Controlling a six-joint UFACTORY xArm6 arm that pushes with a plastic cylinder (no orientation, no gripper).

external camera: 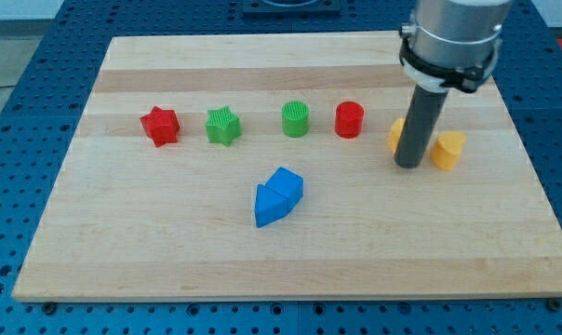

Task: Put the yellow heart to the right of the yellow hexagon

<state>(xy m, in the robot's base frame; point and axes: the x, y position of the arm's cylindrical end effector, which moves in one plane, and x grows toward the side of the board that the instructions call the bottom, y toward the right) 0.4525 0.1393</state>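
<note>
My tip (409, 165) rests on the board at the view's right, between two yellow blocks. The yellow hexagon (395, 134) is just to the left of the rod and partly hidden behind it. The yellow heart (448, 150) lies just to the right of the rod, slightly lower in the view than the hexagon. The rod stands very close to both; I cannot tell whether it touches either.
A row across the board (169, 251) holds a red star (160, 126), a green star (223, 125), a green cylinder (296, 119) and a red cylinder (349, 120). Two blue blocks (277, 195) lie together below the row's middle.
</note>
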